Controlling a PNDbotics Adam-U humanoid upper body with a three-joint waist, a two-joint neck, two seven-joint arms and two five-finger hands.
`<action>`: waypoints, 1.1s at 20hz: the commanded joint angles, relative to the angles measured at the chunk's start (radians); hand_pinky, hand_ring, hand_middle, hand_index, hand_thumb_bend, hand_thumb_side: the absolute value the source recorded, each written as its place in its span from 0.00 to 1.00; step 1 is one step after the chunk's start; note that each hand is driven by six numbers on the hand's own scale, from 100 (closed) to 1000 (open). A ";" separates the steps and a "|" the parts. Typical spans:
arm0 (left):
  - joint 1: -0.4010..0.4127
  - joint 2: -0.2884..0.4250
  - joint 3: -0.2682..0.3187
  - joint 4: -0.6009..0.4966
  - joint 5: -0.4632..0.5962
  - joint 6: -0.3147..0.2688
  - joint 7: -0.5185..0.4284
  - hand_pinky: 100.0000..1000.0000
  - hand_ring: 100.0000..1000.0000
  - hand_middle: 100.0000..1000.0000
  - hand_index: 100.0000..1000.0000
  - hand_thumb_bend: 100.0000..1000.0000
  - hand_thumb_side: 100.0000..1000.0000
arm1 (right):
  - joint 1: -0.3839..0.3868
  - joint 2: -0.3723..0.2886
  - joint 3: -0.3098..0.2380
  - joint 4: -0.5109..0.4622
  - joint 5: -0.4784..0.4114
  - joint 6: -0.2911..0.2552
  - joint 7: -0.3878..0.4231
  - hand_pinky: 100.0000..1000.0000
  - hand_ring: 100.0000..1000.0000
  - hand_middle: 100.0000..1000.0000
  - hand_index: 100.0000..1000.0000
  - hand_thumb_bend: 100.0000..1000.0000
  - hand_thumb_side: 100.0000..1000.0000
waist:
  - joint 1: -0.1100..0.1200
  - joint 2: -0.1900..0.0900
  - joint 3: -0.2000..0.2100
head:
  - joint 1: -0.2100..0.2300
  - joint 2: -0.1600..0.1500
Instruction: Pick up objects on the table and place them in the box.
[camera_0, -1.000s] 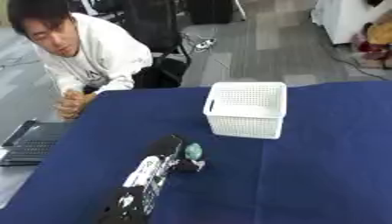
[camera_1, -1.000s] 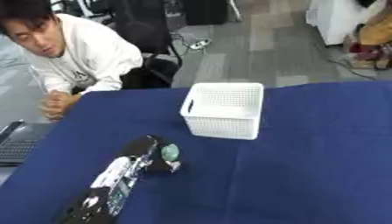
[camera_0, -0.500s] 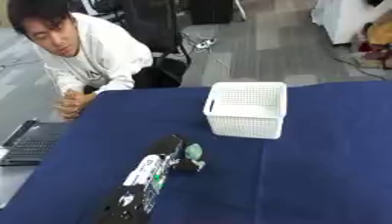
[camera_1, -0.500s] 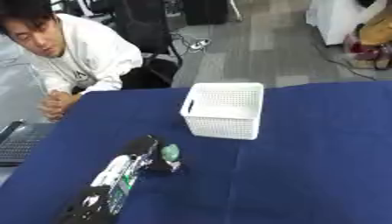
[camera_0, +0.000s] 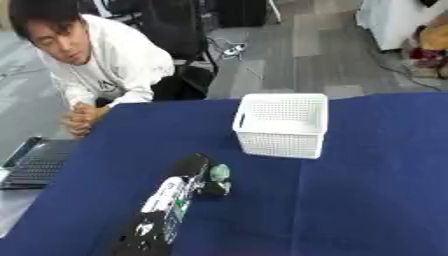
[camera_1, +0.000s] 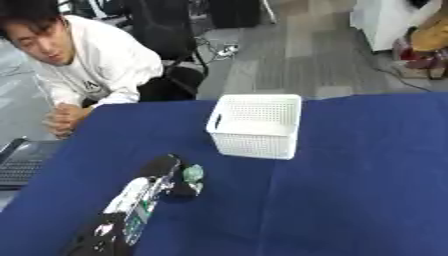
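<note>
An office or lab: grey carpet tiles (camera_0: 306, 55), black office chairs (camera_0: 179, 30), a cable (camera_0: 229, 49) on the floor, and a laptop (camera_0: 35, 162) beside the blue-clothed table (camera_0: 367, 190).

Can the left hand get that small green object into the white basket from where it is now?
Probably yes. The left hand is at the small green object, and only bare blue tablecloth lies between it and the white basket, whose top is open.
</note>
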 joint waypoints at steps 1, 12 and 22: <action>0.050 -0.031 -0.023 0.048 0.026 0.003 -0.009 0.00 0.19 0.47 0.71 0.05 0.53 | -0.016 -0.007 -0.010 -0.015 -0.001 0.000 0.000 0.00 0.19 0.24 0.53 0.00 1.00 | -0.018 0.003 -0.001 | 0.009 -0.002; 0.051 -0.030 -0.022 0.042 0.043 0.014 0.052 0.00 0.00 0.20 0.47 0.00 0.48 | -0.016 -0.008 -0.010 -0.015 0.000 0.000 0.000 0.00 0.19 0.24 0.53 0.00 1.00 | -0.018 0.003 0.000 | 0.010 -0.001; 0.044 -0.020 -0.030 0.010 0.044 -0.017 0.156 0.00 0.00 0.00 0.23 0.00 0.51 | -0.015 -0.009 -0.010 -0.015 -0.001 0.000 0.000 0.00 0.19 0.24 0.53 0.00 1.00 | -0.017 0.002 0.001 | 0.010 -0.002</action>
